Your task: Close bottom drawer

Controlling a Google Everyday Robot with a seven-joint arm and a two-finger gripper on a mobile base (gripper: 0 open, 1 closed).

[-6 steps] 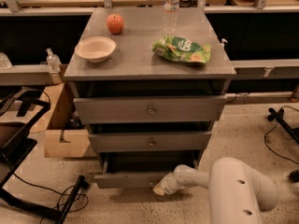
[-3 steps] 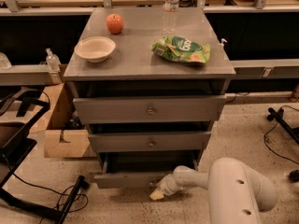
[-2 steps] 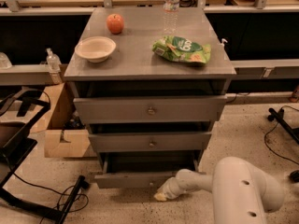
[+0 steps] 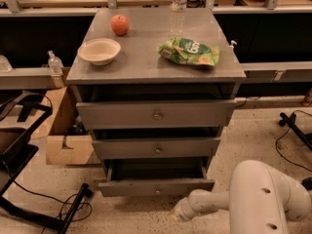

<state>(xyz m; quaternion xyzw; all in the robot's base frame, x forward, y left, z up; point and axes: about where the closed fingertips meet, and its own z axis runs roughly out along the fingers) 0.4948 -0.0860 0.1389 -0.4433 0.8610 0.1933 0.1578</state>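
The bottom drawer (image 4: pixel 156 186) is the lowest of three grey drawers in a grey cabinet. It stands pulled out, its flat front panel with a small round knob (image 4: pixel 157 191) forward of the drawers above, its dark inside showing. My white arm reaches in from the lower right. The gripper (image 4: pixel 174 214) is low near the floor, just below and to the right of the drawer's knob, close in front of the panel.
On the cabinet top (image 4: pixel 146 57) are an apple (image 4: pixel 120 24), a white bowl (image 4: pixel 99 50), a green chip bag (image 4: pixel 189 51) and a water bottle (image 4: pixel 178 4). A cardboard box (image 4: pixel 66 130) and a black frame (image 4: pixel 19 155) with cables stand at the left. Shelving runs behind.
My gripper has shifted slightly to the right along the drawer front. The bottom drawer stays pulled out about as far as before.
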